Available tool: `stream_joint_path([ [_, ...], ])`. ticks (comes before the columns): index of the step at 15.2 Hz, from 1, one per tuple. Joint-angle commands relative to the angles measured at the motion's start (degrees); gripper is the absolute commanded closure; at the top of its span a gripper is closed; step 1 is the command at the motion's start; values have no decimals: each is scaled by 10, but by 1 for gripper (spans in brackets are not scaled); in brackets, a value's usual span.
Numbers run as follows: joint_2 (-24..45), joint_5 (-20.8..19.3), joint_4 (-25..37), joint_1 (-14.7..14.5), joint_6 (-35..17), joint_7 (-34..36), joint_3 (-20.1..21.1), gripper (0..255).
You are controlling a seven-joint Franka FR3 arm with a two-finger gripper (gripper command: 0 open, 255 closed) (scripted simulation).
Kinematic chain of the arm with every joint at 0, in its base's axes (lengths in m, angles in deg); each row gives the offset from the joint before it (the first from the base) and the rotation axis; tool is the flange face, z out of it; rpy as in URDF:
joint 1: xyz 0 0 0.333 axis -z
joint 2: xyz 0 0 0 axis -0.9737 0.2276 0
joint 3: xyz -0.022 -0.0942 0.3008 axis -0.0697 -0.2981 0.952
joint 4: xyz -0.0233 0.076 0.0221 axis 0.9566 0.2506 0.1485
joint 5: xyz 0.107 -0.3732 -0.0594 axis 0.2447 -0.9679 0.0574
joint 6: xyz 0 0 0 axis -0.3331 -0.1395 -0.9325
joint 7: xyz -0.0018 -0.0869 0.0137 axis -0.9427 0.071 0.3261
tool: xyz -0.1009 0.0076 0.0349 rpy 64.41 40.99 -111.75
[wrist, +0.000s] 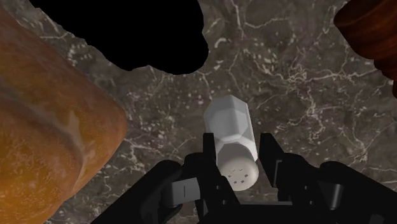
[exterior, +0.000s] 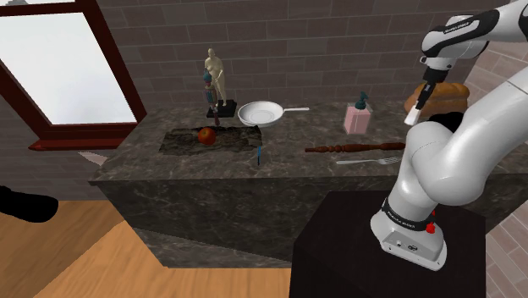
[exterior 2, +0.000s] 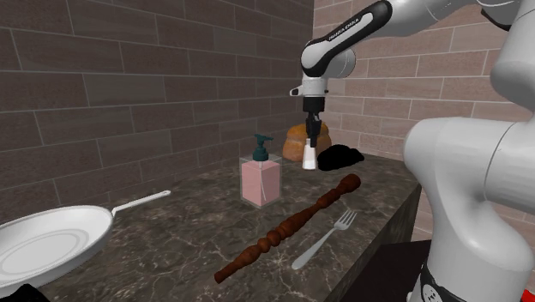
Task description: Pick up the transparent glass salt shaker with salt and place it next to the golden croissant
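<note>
On the second exterior view's left, a white frying pan sits on your dark marbled table. Moving right, you meet a pink soap dispenser, then a turned wooden rod lying beside a fork. Behind them the golden-brown croissant rests by the brick wall. Just in front of it your end effector points down, pinching the whitish salt shaker near its perforated cap, as the wrist view confirms. You cannot tell whether its base touches the table. A black lump lies to the right.
</note>
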Motion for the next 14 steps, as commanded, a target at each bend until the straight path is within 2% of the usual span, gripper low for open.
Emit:
stream_joint_path([
  [1, -6, -10, -8, -14, -15, 5, -18, 255],
  [9, -7, -10, -8, -14, -15, 5, -18, 255],
  [10, -7, -10, -8, -14, -15, 5, -18, 0],
  [14, -7, -10, -8, -14, -15, 5, -18, 0],
])
